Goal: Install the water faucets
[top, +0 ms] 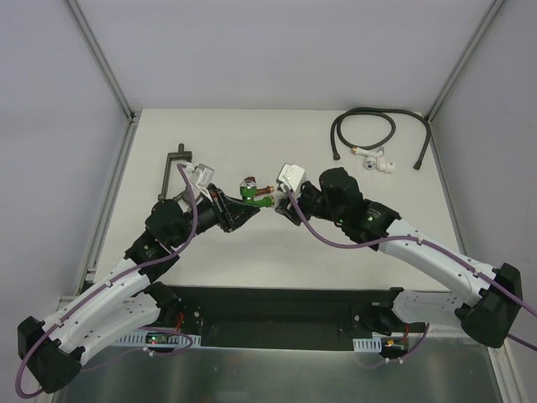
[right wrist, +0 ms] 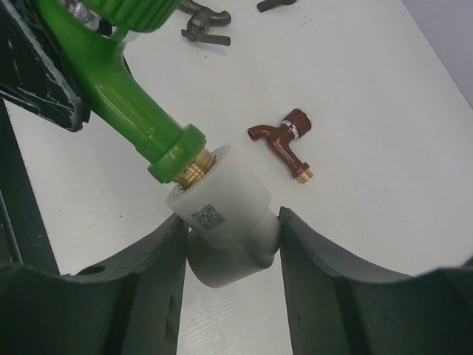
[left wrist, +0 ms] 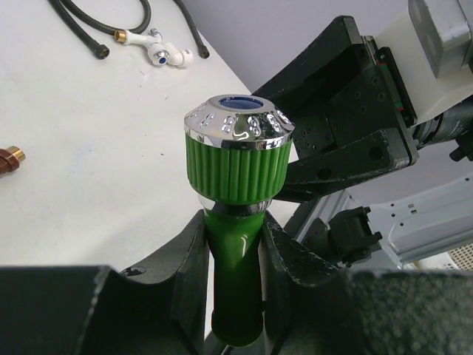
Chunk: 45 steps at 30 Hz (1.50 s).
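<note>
Faucet (left wrist: 236, 159) in left end effector (left wrist: 235, 225); fitting (right wrist: 222, 218) on tip, in right end effector (right wrist: 230, 225).

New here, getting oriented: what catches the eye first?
A bright green plastic faucet, above mid-table, clamped between the fingers of the left gripper. Its brass thread meets a white cylindrical fitting held by the right gripper. A dark red faucet lies loose on the table nearby.
</note>
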Motion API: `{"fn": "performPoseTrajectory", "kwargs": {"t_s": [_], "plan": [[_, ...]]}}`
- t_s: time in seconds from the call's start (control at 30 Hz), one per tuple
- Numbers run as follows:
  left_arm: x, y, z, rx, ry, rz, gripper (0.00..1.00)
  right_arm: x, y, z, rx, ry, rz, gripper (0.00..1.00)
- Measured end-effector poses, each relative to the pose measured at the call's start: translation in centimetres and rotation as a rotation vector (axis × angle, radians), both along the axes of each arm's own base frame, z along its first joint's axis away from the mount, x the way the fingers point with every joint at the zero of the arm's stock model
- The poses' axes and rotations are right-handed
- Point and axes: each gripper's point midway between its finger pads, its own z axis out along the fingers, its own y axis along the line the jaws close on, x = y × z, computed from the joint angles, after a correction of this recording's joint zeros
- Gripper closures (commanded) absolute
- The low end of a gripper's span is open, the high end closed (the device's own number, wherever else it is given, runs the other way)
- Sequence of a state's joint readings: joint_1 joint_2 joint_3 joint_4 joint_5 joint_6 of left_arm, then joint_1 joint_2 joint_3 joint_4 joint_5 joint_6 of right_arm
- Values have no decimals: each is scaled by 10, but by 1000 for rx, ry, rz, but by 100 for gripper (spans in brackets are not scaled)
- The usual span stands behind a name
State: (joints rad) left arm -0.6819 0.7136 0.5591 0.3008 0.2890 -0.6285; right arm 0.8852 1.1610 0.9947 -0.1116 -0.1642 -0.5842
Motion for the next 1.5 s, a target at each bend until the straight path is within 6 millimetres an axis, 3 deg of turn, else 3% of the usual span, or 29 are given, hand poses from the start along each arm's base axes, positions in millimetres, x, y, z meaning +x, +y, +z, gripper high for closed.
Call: {"fn": "performPoseTrajectory", "kwargs": {"t_s": [0.8,1.5], "plan": [[-19,2,-23,297,-312,-195,99,-17,2,-25,-22,147,99,98],[-14,4,-36,528,-695,-271,100,-13,8,-37,15,340,114,98]]}}
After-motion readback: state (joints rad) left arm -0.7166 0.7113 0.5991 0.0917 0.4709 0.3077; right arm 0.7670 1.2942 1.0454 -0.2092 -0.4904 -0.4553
